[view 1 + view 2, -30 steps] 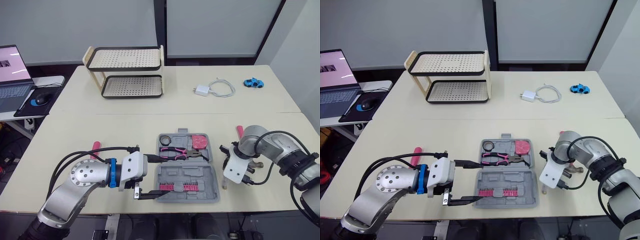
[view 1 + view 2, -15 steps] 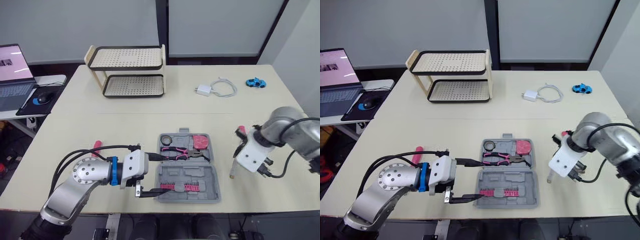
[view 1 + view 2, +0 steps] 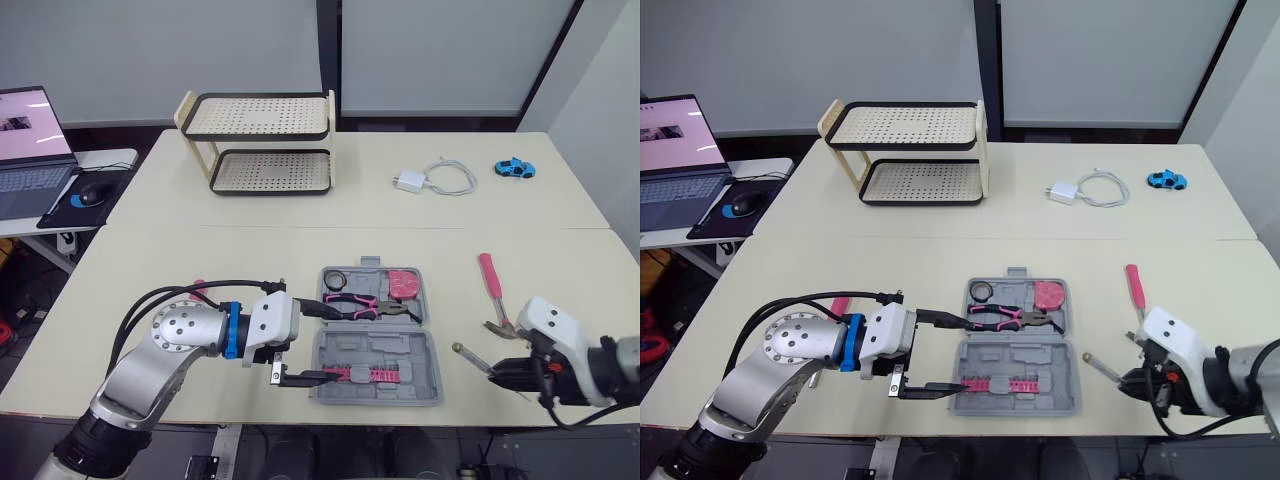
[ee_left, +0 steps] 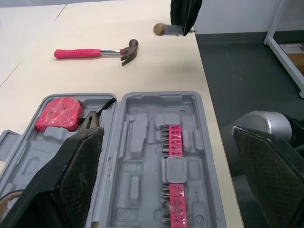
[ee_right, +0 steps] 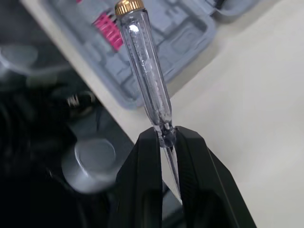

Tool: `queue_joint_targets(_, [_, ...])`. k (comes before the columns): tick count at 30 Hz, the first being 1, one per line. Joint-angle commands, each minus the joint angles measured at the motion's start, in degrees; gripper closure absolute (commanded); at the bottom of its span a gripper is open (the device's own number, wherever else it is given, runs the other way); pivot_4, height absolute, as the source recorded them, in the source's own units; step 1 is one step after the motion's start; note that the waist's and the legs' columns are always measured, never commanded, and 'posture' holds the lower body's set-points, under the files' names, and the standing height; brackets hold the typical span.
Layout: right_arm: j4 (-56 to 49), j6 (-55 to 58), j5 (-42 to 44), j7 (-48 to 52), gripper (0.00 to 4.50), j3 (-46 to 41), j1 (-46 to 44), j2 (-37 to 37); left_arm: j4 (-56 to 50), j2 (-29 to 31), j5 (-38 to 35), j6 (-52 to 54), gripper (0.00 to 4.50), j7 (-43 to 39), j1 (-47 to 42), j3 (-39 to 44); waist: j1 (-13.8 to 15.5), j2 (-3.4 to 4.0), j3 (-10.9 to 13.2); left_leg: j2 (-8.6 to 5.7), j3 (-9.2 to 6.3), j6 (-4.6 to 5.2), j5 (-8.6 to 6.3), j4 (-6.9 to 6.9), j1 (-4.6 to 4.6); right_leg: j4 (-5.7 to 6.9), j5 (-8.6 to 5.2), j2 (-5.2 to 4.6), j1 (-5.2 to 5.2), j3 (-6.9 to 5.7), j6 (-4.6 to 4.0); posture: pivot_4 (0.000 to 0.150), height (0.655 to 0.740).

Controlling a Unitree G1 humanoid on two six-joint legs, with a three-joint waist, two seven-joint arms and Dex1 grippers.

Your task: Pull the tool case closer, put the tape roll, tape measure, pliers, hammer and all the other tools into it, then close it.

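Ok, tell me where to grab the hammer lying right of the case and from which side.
Take the hammer by its pink handle, about mid-length, from straight above, closing across its width. It lies flat, apart from the tool case; the handle is straight and slim, the clawed head lumpy. The right gripper is shut on a screwdriver, so probably free that first.

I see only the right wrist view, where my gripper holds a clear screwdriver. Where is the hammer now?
Observer: The hammer lies on the table, right of the tool case, not packed.
Operator: What is inside already?
Observer: The pliers, tape measure and tape roll, in the far half.
Operator: And the left gripper?
Observer: The left gripper is open, its fingers spread wide at the case's left side.
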Motion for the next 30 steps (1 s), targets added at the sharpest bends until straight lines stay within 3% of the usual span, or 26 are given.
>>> queue_joint_targets(1, [0.3,4.8,-1.2,-11.8,4.33,-3.1,-0.5,10.3,-2.5,0.2,-1.2,-0.2,0.0,-0.4,-0.1,0.2,0.0,-0.04,0.0,0.0,-0.02,0.0,0.0,0.02,-0.01,0.0,0.0,0.02,-0.01,-0.01,0.0,0.15,0.74])
queue_joint_targets(5, [2.6,4.8,-2.2,-23.1,4.33,-3.1,-2.6,20.4,-2.8,0.8,-1.4,-0.2,0.0,-0.8,0.4,0.5,-0.1,0.02,0.0,-0.03,0.02,-0.01,0.0,0.0,-0.01,0.02,0.0,-0.01,-0.06,0.06,0.0,0.15,0.74])
queue_joint_targets(11, [7.9,4.8,-2.9,-34.4,4.33,-2.0,-8.3,27.2,-2.9,1.0,-1.0,-0.7,0.0,-1.2,0.8,0.1,-0.4,0.04,0.0,-0.01,0.0,-0.01,0.01,-0.04,-0.01,0.07,0.0,0.02,-0.14,0.05,0.0,0.15,0.74])
queue_joint_targets(28, [13.2,2.6,-2.5,-44.8,4.33,0.8,-9.6,31.2,-1.4,-0.8,-0.3,-1.9,0.0,-1.4,0.3,-0.8,-1.1,0.06,0.0,-0.02,0.01,-0.01,0.01,-0.04,-0.01,0.21,0.0,0.03,-0.22,0.06,0.0,0.15,0.74])
queue_joint_targets(30, [13.0,2.0,-2.3,-44.9,3.61,1.1,-9.1,31.0,-1.1,-1.0,-0.1,-2.2,0.0,-1.4,0.3,-0.8,-1.2,0.06,0.0,-0.02,0.02,-0.01,0.01,-0.04,-0.01,0.21,0.0,0.03,-0.22,0.07,0.0,0.15,0.74])
